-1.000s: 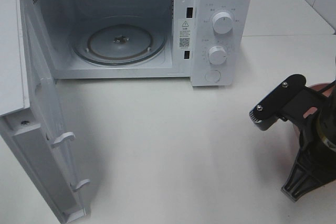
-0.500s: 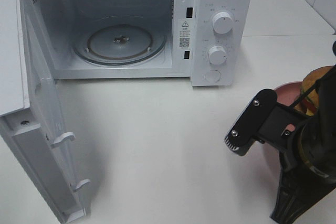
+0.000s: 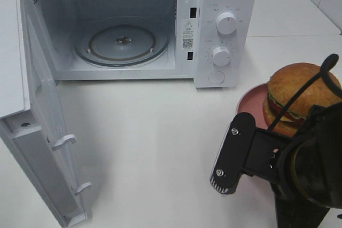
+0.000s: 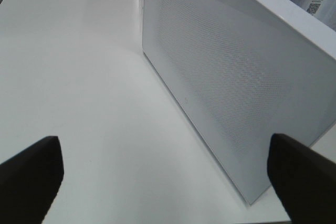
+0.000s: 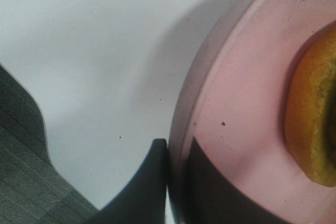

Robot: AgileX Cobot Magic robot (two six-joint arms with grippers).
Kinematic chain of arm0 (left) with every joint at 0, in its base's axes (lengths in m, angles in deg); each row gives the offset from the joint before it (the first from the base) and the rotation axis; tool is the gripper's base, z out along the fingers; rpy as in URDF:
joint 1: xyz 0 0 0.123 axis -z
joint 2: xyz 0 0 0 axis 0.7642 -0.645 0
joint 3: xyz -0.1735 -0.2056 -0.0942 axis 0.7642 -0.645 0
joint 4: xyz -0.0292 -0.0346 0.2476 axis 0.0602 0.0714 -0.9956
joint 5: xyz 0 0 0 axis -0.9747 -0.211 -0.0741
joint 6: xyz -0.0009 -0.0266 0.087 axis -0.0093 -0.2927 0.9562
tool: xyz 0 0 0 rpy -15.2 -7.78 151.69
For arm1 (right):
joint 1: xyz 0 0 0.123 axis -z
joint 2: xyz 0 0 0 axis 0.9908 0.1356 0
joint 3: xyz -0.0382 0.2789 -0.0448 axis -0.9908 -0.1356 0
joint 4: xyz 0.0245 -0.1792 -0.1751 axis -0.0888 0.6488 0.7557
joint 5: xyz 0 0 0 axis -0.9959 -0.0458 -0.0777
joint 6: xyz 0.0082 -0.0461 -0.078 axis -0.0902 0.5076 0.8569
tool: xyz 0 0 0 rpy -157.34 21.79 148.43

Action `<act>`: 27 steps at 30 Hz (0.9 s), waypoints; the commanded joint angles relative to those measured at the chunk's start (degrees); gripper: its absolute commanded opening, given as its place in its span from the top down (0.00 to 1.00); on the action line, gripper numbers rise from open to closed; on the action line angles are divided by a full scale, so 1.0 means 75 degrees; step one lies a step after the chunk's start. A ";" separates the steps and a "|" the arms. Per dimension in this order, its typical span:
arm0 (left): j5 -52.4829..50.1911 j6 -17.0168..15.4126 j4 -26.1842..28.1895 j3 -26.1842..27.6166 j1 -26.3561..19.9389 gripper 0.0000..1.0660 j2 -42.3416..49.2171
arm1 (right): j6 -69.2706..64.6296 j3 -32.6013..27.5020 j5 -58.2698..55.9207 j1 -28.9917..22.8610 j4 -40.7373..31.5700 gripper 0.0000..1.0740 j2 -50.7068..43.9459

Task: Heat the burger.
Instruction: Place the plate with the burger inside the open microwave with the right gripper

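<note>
Snugly, right pincer (image 5: 177,145) astride plate (image 5: 236,87) rim.

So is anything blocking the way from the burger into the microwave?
Nothing visible does. The microwave door is swung wide open to the left, the glass turntable has nothing on it, and only white table lies between the opening and the burger on its pink plate.
</note>
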 commanded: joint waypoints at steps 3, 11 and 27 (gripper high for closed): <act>-0.0099 -0.0015 0.0008 -0.0031 0.0008 0.08 0.0138 | 0.0940 -0.0015 -0.0084 -0.0053 0.0604 1.00 -0.0092; -0.0099 -0.0015 0.0008 -0.0031 0.0008 0.08 0.0138 | 0.2032 -0.0015 0.0504 -0.0053 0.0795 1.00 -0.0092; -0.0099 -0.0015 0.0008 -0.0031 0.0008 0.08 0.0138 | 0.3033 -0.0015 0.1092 -0.0053 0.0703 1.00 -0.0092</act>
